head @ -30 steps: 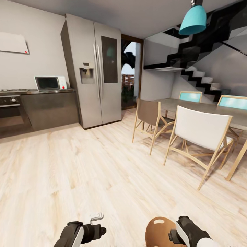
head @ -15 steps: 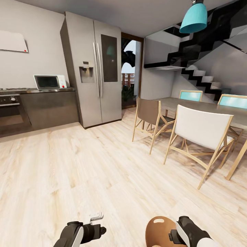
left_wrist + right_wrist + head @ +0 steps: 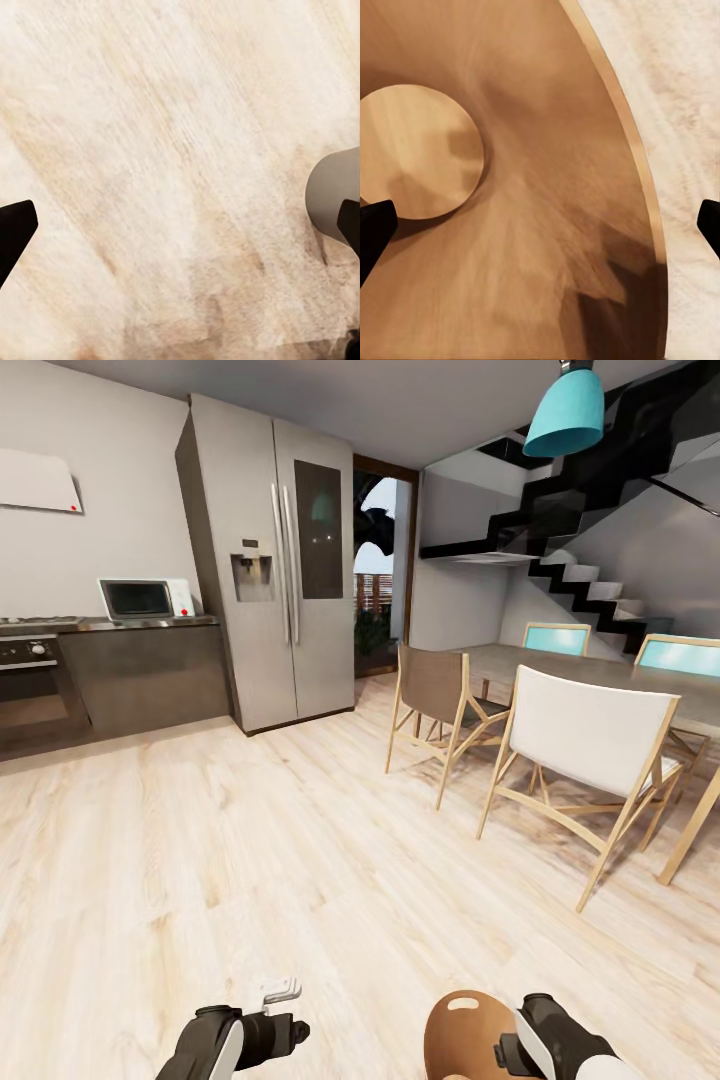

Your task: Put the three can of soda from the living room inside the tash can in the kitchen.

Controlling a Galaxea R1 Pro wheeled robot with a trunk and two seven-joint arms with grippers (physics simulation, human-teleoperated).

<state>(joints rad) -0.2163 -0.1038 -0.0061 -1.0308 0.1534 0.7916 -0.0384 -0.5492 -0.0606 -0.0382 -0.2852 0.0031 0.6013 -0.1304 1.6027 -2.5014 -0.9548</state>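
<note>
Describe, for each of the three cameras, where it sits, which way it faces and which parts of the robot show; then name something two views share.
Head: on the robot's head, facing the fridge; both arms show.
Left wrist: above plank floor; dark fingertips show.
Right wrist: looking into the tash can; fingertips show.
Shared: head and right wrist both show the tash can.

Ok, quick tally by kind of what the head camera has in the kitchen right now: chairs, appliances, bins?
Chairs: 4, brown, white, two teal-backed
Appliances: 3, fridge, microwave, oven
Trash cans: 1, the tash can by the right claw
Total: 8
</note>
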